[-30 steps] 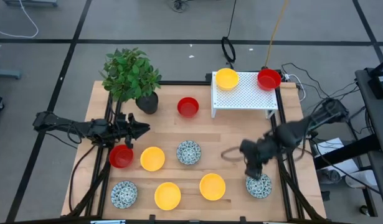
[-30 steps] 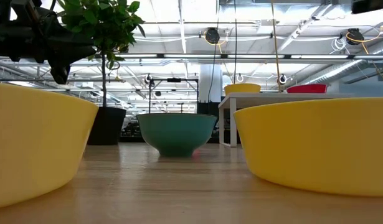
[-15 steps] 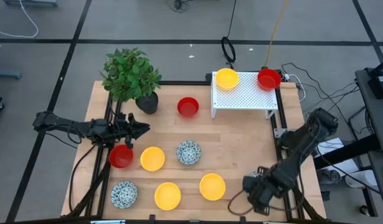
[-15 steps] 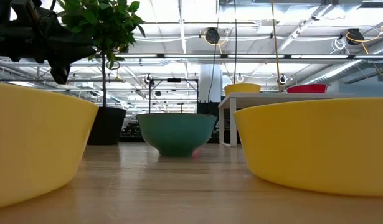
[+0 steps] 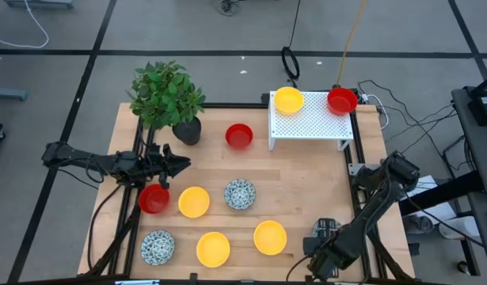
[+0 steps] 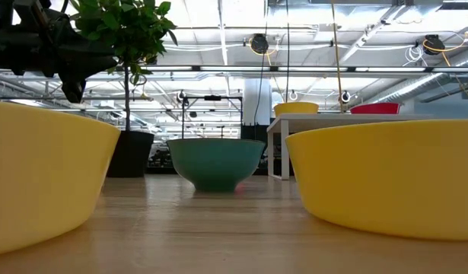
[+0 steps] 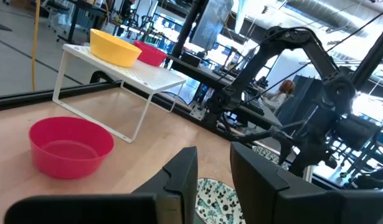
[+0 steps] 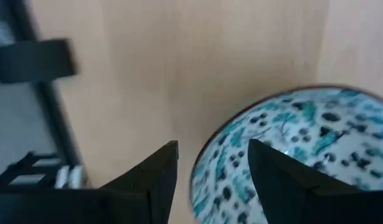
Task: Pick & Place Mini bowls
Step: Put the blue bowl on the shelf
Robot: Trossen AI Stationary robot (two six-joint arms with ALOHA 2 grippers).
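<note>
i have the right pincer (image 8: 207, 180) low at the table's (image 5: 298, 190) near right corner, and the speckled bowl (image 8: 291, 155) lies straight ahead of its fingers, rim just in front of the tips. being round, the bowl has no long axis to line up with. the fingers stand apart, released, holding nothing, and i can't tell whether they touch the rim. i judge the next move is to straddle that rim. the left pincer (image 7: 210, 180) waits by the left edge, fingers slightly parted, far from this bowl, so the right arm is nearer.
</note>
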